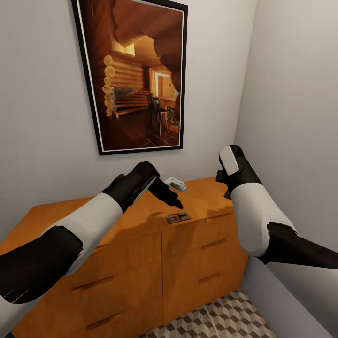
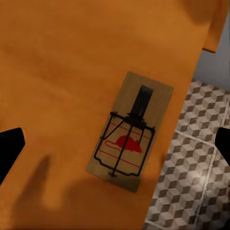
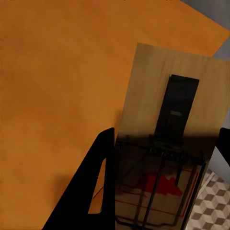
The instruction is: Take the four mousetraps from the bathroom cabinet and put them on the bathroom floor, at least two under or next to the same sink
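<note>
The left gripper is hovering with its jaws spread wide over a mousetrap that is lying flat at the front edge of the cabinet, just toward 5 o'clock from the fingertips in the head view and untouched between them in the left wrist view. The right gripper is holding a second mousetrap between its jaws, above the cabinet top near the patterned floor.
</note>
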`<state>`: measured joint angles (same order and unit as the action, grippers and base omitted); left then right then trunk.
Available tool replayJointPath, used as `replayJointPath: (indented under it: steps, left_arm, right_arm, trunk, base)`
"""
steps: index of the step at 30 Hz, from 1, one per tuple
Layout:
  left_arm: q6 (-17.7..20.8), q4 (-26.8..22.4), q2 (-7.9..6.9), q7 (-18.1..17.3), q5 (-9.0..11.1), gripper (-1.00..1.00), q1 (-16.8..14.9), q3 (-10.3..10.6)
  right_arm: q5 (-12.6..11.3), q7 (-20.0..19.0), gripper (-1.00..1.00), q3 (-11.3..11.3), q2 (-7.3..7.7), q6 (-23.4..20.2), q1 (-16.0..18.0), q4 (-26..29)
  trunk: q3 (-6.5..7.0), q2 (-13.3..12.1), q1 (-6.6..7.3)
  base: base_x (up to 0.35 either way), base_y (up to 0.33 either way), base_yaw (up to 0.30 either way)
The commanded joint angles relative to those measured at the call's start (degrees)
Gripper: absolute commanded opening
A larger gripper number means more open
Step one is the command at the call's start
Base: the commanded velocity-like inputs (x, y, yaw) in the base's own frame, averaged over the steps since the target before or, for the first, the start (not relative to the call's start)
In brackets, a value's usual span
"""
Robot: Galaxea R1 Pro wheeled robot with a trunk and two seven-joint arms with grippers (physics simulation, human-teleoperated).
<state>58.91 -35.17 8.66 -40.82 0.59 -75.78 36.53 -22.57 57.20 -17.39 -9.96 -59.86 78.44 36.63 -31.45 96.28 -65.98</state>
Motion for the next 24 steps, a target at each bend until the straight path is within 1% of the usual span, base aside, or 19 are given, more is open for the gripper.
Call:
replayJointPath:
  steps: [1, 4, 7, 13, 24]
  left_arm:
    - [0.31, -0.06, -0.01, -0.25, -0.57, 1.00, -0.07, 0.14]
    - [0.39, -0.14, -0.06, -0.57, -1.97, 1.00, -0.07, 0.14]
    - [0.46, -0.21, -0.14, -0.78, -2.82, 1.00, -0.07, 0.06]
    - [0.58, -0.30, -0.14, -0.94, -3.51, 1.00, -0.07, -0.07]
    - [0.76, -0.26, -0.06, -1.01, -3.82, 1.00, -0.07, -0.13]
  right_arm:
    - [-0.68, 0.45, -1.00, -0.16, -0.04, -0.14, 0.05, 0.08]
    - [-0.69, 0.45, -1.00, -0.17, -0.04, -0.14, 0.05, 0.08]
    - [-0.66, 0.45, -1.00, -0.18, -0.04, -0.14, 0.05, 0.09]
    - [-0.64, 0.45, -1.00, -0.18, -0.04, -0.14, 0.05, 0.10]
    - [-0.65, 0.45, -1.00, -0.18, -0.04, -0.14, 0.05, 0.10]
  trunk:
    - [-0.07, 0.04, 0.00]
    - [-0.07, 0.04, 0.00]
    - [-0.07, 0.04, 0.00]
    - [-0.07, 0.04, 0.00]
    - [-0.07, 0.04, 0.00]
  base:
    - [0.000, 0.000, 0.000]
    - [0.000, 0.000, 0.000]
    - [0.000, 0.000, 0.000]
    - [0.000, 0.000, 0.000]
    - [0.000, 0.000, 0.000]
